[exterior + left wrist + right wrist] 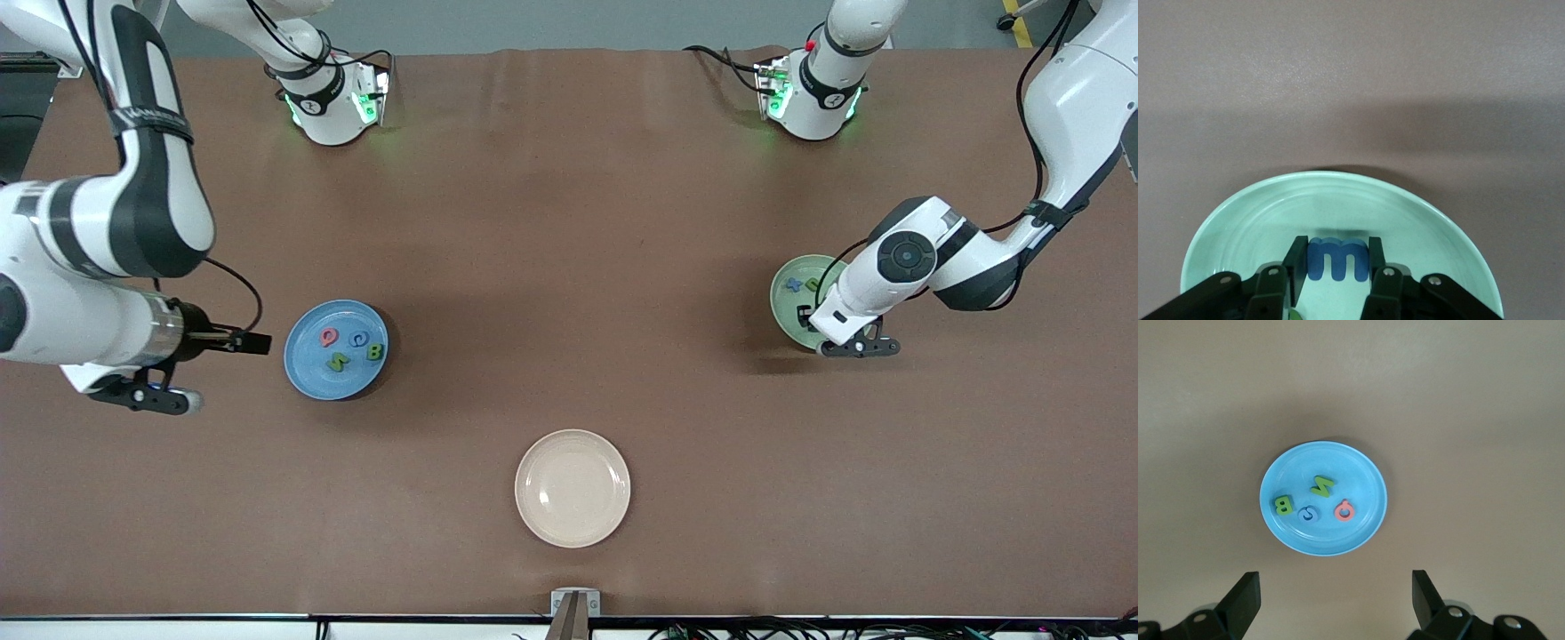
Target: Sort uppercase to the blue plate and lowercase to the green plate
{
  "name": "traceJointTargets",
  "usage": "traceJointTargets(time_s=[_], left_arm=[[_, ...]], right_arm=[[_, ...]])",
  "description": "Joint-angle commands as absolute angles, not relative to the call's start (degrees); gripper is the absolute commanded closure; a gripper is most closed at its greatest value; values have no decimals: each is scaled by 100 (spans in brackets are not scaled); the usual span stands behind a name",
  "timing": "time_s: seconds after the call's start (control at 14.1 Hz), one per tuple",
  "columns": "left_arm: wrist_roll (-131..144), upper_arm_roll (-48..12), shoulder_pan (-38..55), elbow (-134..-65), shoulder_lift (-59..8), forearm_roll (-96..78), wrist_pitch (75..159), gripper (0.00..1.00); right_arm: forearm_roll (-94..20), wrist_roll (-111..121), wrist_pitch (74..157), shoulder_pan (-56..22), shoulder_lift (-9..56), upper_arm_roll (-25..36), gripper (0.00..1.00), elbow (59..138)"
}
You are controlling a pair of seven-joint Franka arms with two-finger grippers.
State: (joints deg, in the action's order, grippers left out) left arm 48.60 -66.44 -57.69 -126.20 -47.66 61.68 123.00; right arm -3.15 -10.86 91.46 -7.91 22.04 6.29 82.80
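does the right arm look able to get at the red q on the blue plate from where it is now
Probably yes: the right end effector is open beside the blue plate, and the red Q lies uncovered, with nothing between them.

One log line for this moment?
left gripper: fingers around blue m in green plate | right gripper: open, moving beside blue plate | blue plate: Q, G, B, N | cream plate

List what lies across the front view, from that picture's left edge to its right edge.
Right gripper, jaws open, beside the plate → round medium-blue plate holding the red Q, green N, blue G and green B → round cream plate → round pale mint-green plate, the left gripper over it.
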Motion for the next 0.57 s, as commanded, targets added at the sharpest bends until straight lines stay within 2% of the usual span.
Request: traceJointTargets(time_s=[0.0,0.07,0.14,0.28,0.5], left_arm=[[4851,-6609,-5766,-12665,-4737,6284,12419,76],[4860,-6609,-5766,-12665,-4737,6284,12410,63],[4869,-6609,-5757,-12639,-4729,6284,12410,38],[4869,-6609,-5730,-12621,-4720,6275,12401,21],[4913,-6644,-5722,-12516,-4693,6258,12401,2]], right_arm=[[-264,-486,8974,-414,1987,527,0,8174],[-264,-301,8965,-326,1882,527,0,8191],[-264,-160,8947,-229,1794,527,0,8191],[-264,-105,8825,-123,1644,527,0,8157],[-264,-176,8570,-97,1459,545,0,8139]])
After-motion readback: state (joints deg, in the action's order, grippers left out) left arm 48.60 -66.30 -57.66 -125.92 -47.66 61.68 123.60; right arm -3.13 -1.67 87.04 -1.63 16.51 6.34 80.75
